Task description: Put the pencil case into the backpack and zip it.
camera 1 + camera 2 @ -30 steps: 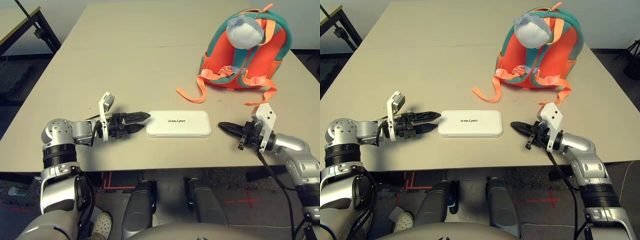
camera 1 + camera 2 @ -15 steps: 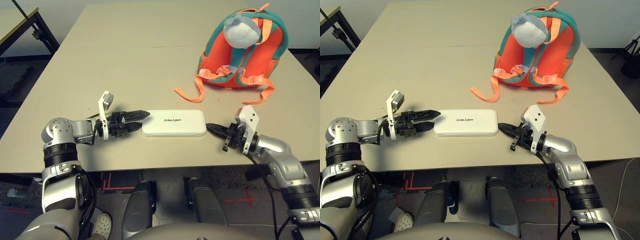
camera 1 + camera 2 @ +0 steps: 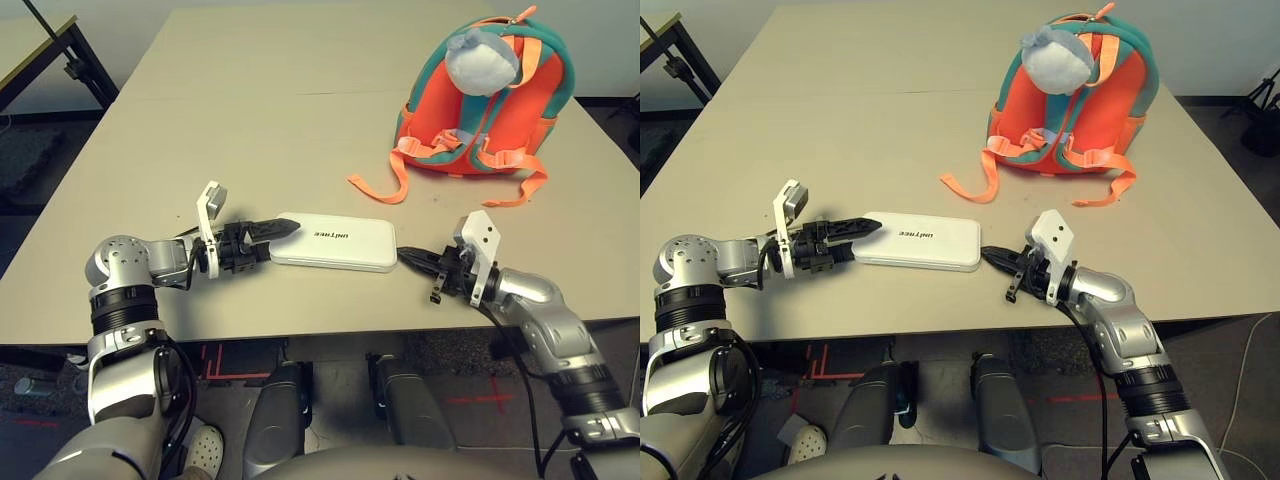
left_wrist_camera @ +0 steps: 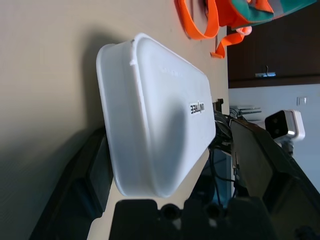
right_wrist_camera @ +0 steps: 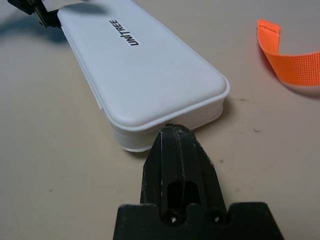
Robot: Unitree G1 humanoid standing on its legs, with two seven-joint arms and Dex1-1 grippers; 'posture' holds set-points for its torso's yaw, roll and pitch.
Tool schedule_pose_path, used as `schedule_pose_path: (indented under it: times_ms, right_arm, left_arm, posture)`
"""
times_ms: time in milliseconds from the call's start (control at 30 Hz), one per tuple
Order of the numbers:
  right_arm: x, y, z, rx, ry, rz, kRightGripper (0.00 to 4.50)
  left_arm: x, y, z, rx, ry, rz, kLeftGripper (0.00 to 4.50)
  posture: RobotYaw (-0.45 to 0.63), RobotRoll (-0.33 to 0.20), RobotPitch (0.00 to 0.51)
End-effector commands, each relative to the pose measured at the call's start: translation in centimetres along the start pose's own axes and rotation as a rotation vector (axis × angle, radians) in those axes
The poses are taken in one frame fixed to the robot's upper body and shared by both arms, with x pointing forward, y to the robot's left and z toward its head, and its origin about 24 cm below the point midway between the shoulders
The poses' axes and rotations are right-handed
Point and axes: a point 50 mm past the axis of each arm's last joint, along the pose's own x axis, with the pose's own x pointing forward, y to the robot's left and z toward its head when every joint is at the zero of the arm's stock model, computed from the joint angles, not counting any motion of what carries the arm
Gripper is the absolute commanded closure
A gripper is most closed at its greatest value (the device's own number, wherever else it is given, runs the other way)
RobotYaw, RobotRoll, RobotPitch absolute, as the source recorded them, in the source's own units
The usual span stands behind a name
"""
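Lying flat on the beige table [image 3: 250, 120] near its front edge is the flat white rectangular pencil case [image 3: 335, 241] with rounded corners and small dark lettering, sitting a little askew between the two arms. At its left short end, the left gripper [image 3: 272, 241] is standing with its black fingers spread wide, one above and one below that end; in the left wrist view the case's end [image 4: 150, 130] is sitting right between the two fingers [image 4: 90, 185], though I cannot tell whether either is actually pressing on it. At the opposite short end, the right gripper [image 3: 412, 260] is lying low over the table with its two fingers pressed together into a single point, holding nothing; the right wrist view is showing that closed tip [image 5: 176, 132] touching the case's right end wall.

Well behind the case, toward the far right of the table, the small orange backpack [image 3: 487, 100] with teal trim is standing upright with its straps facing me, a grey-white plush charm [image 3: 485, 62] is resting on its upper part, and one loose orange strap [image 3: 385, 185] is trailing on the tabletop toward the case without reaching it.
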Motion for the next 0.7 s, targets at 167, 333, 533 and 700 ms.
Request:
schedule_pose_path:
  times_ms: [167,333,533,700]
  right_arm:
    - [0.2,0.2,-0.2,-0.009,0.0,0.02,4.5]
    - [0.2,0.1,-0.2,-0.014,0.0,0.02,4.5]
    - [0.1,0.0,-0.4,-0.02,0.011,0.025,4.5]
    - [0.2,0.0,-0.5,-0.024,0.017,0.032,4.5]
  left_arm:
    - [0.2,-0.1,0.9,0.03,-0.042,0.016,1.37]
    - [0.3,-1.6,1.7,0.079,-0.086,-0.058,3.03]
    - [0.5,-5.0,3.2,0.189,-0.186,-0.192,3.12]
    - [0.3,-7.6,4.5,0.24,-0.296,-0.305,3.12]
  posture:
    - [-0.13,0.0,0.169]
    - [-0.13,0.0,0.168]
    - [-0.12,0.0,0.168]
    - [-0.12,0.0,0.17]
